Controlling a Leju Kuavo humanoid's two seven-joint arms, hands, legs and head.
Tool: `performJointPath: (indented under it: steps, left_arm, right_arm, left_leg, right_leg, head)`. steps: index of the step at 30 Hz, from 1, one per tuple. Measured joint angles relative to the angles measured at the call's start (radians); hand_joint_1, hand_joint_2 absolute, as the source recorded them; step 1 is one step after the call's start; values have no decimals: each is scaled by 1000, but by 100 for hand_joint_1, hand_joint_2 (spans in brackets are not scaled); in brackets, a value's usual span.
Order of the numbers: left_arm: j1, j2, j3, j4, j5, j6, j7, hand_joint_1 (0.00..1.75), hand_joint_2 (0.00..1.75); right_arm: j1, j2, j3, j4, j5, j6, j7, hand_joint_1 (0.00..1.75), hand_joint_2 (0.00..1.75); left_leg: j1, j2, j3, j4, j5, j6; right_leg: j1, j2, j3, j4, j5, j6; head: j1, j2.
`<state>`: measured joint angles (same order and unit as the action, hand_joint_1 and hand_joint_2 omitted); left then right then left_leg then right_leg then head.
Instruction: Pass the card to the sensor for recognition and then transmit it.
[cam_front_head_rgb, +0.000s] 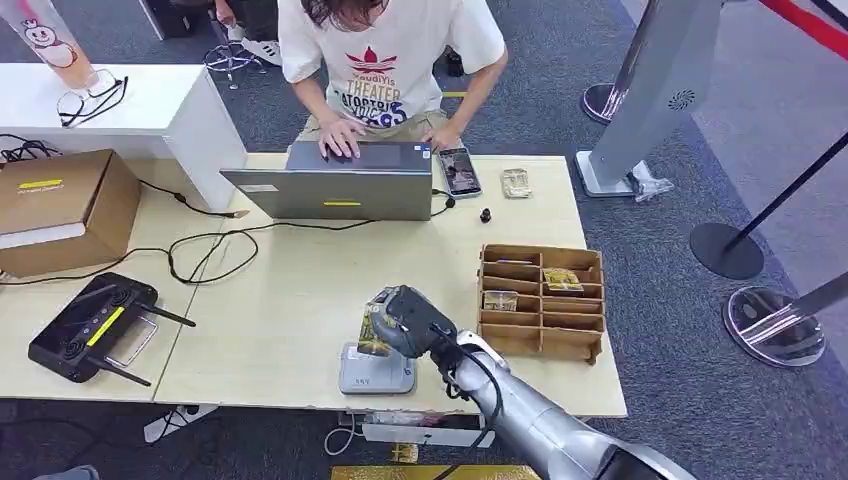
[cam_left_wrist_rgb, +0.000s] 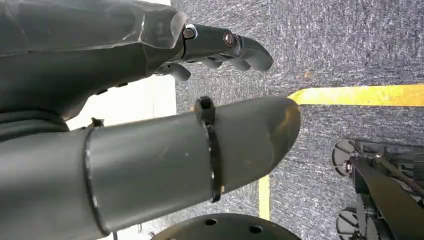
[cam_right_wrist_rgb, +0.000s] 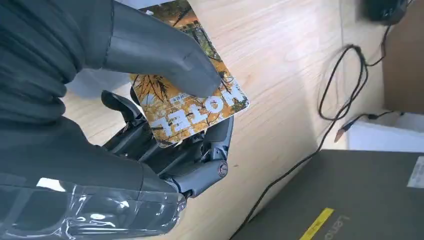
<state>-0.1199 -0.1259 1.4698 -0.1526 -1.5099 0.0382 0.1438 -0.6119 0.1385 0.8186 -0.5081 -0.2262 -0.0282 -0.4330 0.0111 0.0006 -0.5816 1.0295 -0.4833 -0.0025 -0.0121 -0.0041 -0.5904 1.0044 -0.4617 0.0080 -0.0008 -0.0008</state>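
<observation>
Beyond the sensor: grey laptop (cam_front_head_rgb: 330, 180) with a person's hands (cam_front_head_rgb: 340, 135) on it, black phone (cam_front_head_rgb: 459, 171) beside, black cable (cam_front_head_rgb: 210, 245) trailing across the pale wooden table (cam_front_head_rgb: 280, 320). To the right, brown cardboard compartment box (cam_front_head_rgb: 541, 301) with more cards in its slots. At left, black remote controller (cam_front_head_rgb: 90, 325) and brown carton (cam_front_head_rgb: 60, 210).

Over the small grey card sensor (cam_front_head_rgb: 375, 370), near the table's front edge: right hand (cam_front_head_rgb: 410, 320) pinching the orange autumn-leaf hotel card (cam_front_head_rgb: 372, 335), tilted just above it.

From the right wrist: thumb (cam_right_wrist_rgb: 160, 55) pressed on the card (cam_right_wrist_rgb: 190, 100), dark fingers (cam_right_wrist_rgb: 170, 150) beneath, "HOTEL" lettering legible.

From the left wrist: left hand (cam_left_wrist_rgb: 150, 100) over grey carpet (cam_left_wrist_rgb: 350, 45) and yellow floor tape (cam_left_wrist_rgb: 360, 95), fingers apart, holding nothing.
</observation>
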Motion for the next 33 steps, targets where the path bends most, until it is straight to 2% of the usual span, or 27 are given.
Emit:
performJointPath:
  steps: [14,33]
  left_arm:
    - [-8,-6,-14,0,-13,6,1,0,0]
    - [-13,-15,-25,0,-19,9,3,0,0]
  right_arm:
    - [0,0,-29,71,45,-27,15,175,175]
    - [20,0,-30,131,123,-24,62,175,175]
  left_leg:
    - [0,0,0,0,0,0]
    - [0,0,0,0,0,0]
  right_leg:
    - [0,0,0,0,0,0]
    - [0,0,0,0,0,0]
  head:
    - [0,0]
    - [0,0]
